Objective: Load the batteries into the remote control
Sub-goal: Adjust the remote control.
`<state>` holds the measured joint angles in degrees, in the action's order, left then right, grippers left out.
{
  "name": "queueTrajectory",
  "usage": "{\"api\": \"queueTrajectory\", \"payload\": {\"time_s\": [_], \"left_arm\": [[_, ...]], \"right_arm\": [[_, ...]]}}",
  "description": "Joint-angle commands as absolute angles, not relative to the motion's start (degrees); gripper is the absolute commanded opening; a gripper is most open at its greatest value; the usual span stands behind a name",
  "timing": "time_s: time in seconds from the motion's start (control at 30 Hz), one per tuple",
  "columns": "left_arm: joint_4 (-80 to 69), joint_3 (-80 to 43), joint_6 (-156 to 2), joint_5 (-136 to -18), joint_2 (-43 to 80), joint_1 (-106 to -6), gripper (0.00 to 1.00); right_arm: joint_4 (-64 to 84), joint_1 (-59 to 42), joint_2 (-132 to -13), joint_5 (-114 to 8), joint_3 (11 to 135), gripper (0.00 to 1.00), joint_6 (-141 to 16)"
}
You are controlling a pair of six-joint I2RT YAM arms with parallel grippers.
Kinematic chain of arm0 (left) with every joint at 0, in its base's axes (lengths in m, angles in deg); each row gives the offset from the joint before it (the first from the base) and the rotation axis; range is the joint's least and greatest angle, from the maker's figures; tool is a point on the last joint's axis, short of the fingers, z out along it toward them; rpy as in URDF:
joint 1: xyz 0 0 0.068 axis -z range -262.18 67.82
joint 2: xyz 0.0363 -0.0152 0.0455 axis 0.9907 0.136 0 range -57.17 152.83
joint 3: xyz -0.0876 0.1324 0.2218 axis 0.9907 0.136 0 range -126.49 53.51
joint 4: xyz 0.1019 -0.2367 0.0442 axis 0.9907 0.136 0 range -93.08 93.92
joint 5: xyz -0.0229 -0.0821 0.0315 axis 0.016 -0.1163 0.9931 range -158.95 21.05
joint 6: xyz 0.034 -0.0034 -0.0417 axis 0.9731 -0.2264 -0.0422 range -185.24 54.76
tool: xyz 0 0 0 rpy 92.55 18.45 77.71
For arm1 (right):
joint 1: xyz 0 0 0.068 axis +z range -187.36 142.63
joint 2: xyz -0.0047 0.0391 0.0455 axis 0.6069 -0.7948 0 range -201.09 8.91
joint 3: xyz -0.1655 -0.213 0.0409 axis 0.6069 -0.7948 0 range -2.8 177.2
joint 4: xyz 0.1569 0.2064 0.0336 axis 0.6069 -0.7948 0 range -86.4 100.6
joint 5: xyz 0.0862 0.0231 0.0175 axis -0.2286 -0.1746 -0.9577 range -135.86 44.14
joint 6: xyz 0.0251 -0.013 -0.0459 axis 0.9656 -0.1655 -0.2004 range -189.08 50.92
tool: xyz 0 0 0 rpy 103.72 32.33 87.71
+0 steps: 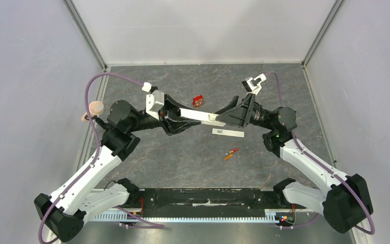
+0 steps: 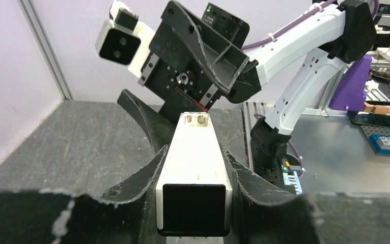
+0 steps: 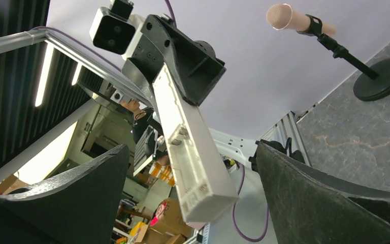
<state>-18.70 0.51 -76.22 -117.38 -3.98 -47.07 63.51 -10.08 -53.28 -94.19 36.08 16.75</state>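
Robotics lab; walled test table [image 1: 183, 162]

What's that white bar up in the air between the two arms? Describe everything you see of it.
It is the remote control, a slim white plastic-looking bar with a dark end face and an open, empty battery recess. The left end effector clamps its sides, holding it above the table; the right end effector straddles its free end, open, not touching.

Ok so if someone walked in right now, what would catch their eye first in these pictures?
The white remote control stands out, held in the air at mid-scene by the left claw, while the right claw stands wide open astride its other end. On the table in front of it lie the two orange-red batteries, not yet loaded, and a small red box sits behind.
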Motion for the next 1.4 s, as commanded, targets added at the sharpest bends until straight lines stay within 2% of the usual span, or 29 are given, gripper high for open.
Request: {"api": "queueTrajectory", "payload": {"time_s": [0.0, 0.2, 0.43, 0.47, 0.53, 0.6, 0.63, 0.67, 0.7, 0.93, 1.07, 1.17, 1.23, 1.37], "left_arm": [[-25.5, 0.6, -74.2, -117.3, -5.4, -47.1, 0.02], [-26.9, 2.1, -72.0, -118.0, -6.0, -47.1, 0.02], [-26.9, 2.2, -69.5, -117.4, -6.1, -47.1, 0.02], [-27.0, 2.3, -69.3, -116.8, -6.0, -47.1, 0.03], [-27.0, 2.3, -69.4, -116.7, -6.0, -47.1, 0.04], [-26.9, 2.4, -70.7, -115.3, -6.0, -47.1, 0.14], [-26.9, 2.4, -72.0, -113.5, -6.0, -47.1, 0.27], [-26.8, 2.4, -73.4, -111.7, -6.0, -47.1, 0.48], [-26.8, 2.5, -74.3, -110.5, -6.1, -47.0, 0.73], [-28.1, 4.6, -90.5, -93.9, -7.6, -47.0, 0.76], [-22.5, 4.2, -113.8, -76.0, -7.1, -47.1, 0.77], [-25.6, 5.2, -126.7, -74.5, -5.5, -47.0, 0.78], [-30.8, 5.6, -130.5, -74.6, -4.5, -46.9, 0.78], [-31.4, 4.4, -138.1, -71.2, -2.6, -46.4, 0.79]], "right_arm": [[64.8, -9.3, -53.6, -94.7, 37.9, 0.97, 18.2], [75.7, -8.8, -55.5, -92.3, 35.2, 0.77, 30.6], [77.2, -8.2, -56.9, -92.1, 36.0, 0.51, 33.8], [76.1, -8.0, -57.0, -92.2, 36.1, 0.38, 33.6], [75.6, -7.9, -57.1, -92.1, 36.0, 0.26, 33.6], [75.3, -7.9, -57.2, -91.5, 35.4, 0.18, 33.7], [75.7, -7.9, -57.2, -90.9, 35.0, 0.16, 33.9], [76.1, -7.9, -57.1, -90.0, 34.4, 0.13, 34.0], [76.6, -7.9, -57.1, -89.1, 33.9, 0.12, 34.2], [80.7, -7.9, -55.9, -79.3, 31.3, 0.08, 31.1], [79.9, -7.8, -54.9, -75.9, 33.2, 0.09, 23.8], [76.9, -7.4, -54.1, -73.4, 34.6, 0.1, 16.3], [75.2, -7.1, -53.9, -72.0, 35.4, 0.1, 13.0], [73.2, -6.3, -54.1, -69.6, 36.3, 0.12, 7.7]]}}
